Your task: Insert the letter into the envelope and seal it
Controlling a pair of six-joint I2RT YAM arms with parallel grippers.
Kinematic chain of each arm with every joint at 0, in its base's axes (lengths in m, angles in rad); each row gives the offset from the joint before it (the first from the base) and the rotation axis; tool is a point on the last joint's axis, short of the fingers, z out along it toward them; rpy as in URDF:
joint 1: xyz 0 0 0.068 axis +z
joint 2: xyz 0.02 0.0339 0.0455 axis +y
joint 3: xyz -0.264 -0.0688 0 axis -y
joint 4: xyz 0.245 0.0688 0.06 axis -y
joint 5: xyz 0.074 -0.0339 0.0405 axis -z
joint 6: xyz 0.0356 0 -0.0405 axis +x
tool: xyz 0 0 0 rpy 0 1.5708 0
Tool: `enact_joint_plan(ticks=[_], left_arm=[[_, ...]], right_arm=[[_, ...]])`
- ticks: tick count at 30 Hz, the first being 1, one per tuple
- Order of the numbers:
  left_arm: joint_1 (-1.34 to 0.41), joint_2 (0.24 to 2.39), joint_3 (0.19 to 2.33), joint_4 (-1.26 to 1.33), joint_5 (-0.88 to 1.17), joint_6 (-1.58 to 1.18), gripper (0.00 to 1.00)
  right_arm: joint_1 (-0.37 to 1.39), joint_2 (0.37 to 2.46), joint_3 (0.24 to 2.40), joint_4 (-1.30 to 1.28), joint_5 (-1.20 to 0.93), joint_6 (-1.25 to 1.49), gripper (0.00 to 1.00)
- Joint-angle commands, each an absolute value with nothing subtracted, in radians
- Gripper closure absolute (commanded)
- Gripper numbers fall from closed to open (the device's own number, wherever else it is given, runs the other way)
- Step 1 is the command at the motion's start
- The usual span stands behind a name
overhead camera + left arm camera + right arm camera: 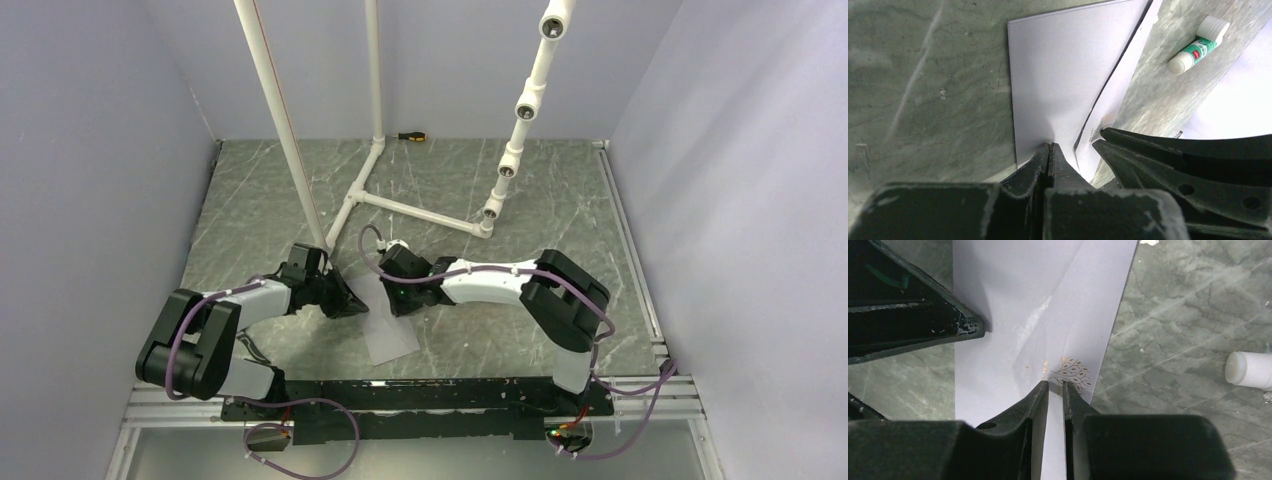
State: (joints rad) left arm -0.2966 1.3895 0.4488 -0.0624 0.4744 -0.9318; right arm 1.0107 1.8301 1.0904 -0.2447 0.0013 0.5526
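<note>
The pale grey envelope (390, 335) lies flat on the marbled table between the two arms. In the left wrist view my left gripper (1050, 146) is shut, its tips resting on the face of the envelope (1058, 75). My right gripper (1054, 385) rests tip-down on the envelope (998, 355) beside a gold leaf print (1073, 374). Its jaws stand a narrow gap apart, with nothing pinched between them. The two grippers (352, 298) (398, 298) are close together over the envelope's middle. The letter is out of view.
A white and green glue stick (1196, 51) lies on the table just right of the envelope, its white end (1248, 370) at the right wrist view's edge. A white pipe frame (400, 205) stands behind, with a screwdriver (411, 135) by the back wall.
</note>
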Motion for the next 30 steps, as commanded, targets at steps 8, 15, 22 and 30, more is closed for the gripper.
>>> enact_joint_plan(ticks=[8,15,22,30], left_arm=[[-0.293,1.432,0.417,-0.103,0.431,-0.961,0.97],[-0.292,1.429,0.405,-0.124,0.414,-0.97,0.97],[-0.291,1.419,0.397,-0.121,0.41,-0.976,0.97],[-0.289,1.42,0.392,-0.124,0.406,-0.976,0.97]], right_arm=[[1.157,1.953,1.199,-0.339,0.284,0.417,0.77],[1.161,1.992,1.227,-0.36,0.317,0.397,0.77],[1.163,2.02,1.218,-0.348,0.255,0.394,0.74],[1.171,2.005,1.165,-0.367,0.178,0.39,0.78]])
